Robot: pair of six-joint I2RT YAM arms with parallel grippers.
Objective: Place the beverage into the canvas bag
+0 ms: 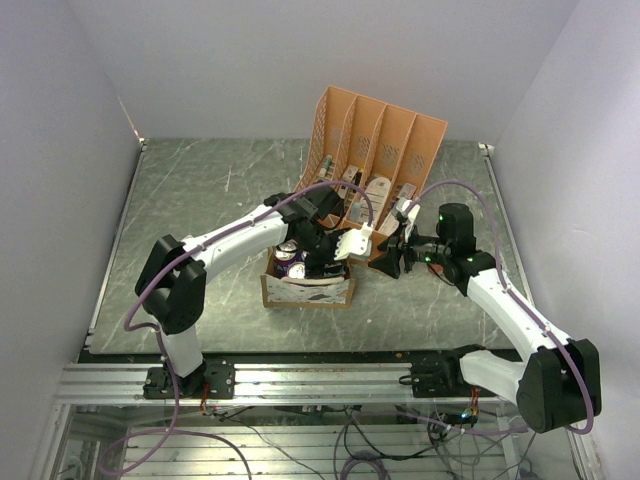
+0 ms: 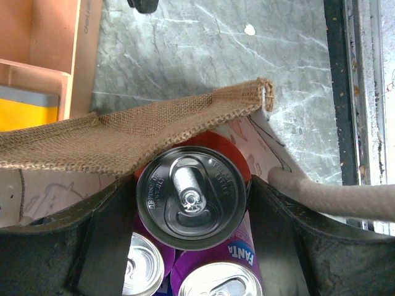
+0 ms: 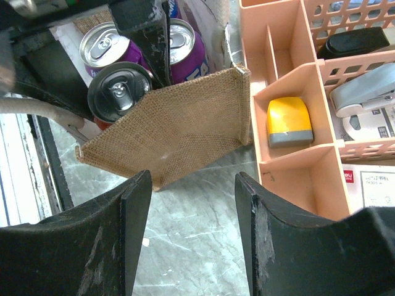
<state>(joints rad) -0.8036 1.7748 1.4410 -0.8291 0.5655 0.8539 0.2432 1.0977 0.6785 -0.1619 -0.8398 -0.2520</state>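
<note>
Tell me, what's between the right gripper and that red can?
In the right wrist view, a strip of bare table, then the canvas bag's burlap wall, lies between the open right gripper and the red can.

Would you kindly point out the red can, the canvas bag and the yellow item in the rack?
red can (image 2: pixel 190 197), left wrist view, on its silver lid.
canvas bag (image 3: pixel 179 132), right wrist view, on its burlap side.
yellow item (image 3: pixel 289 117), right wrist view, on its top.
</note>
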